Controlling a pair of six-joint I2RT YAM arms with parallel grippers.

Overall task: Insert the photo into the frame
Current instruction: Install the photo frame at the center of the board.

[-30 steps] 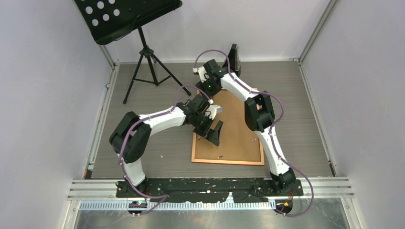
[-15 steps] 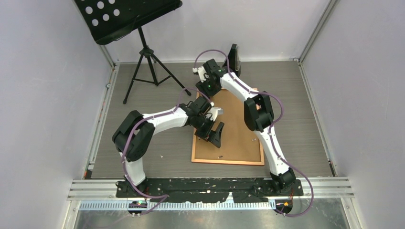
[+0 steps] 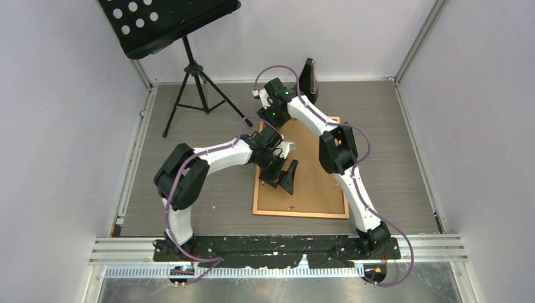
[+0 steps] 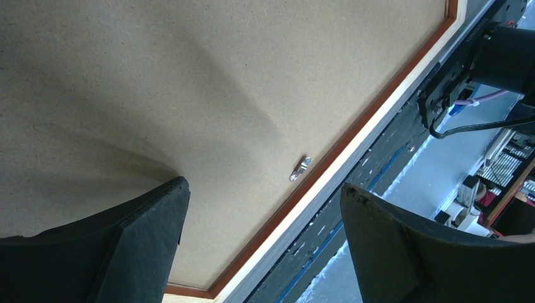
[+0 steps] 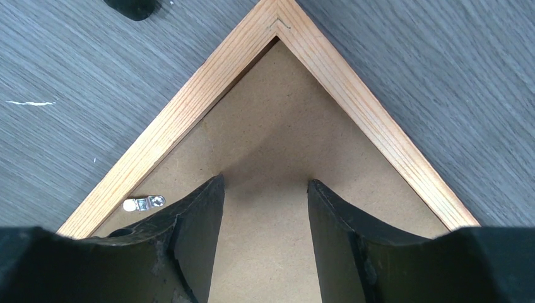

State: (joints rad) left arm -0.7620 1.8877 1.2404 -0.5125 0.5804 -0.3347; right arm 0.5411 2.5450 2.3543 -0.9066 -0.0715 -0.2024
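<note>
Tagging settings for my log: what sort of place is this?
Probably a lab test cell: plain white walls on aluminium rails box in a grey table, with a music stand in the back corner.

Copper-orange frame, backing board — plain brown, table — streaky grey

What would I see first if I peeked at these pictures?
Two white-and-black robot arms, the left arm and the right arm, bend over a big orange wooden frame. It lies back side up in the middle of the grey table, with its brown backing board showing. Both arms' jaws stand open over that board, and a black music stand towers in the far left corner.
</note>
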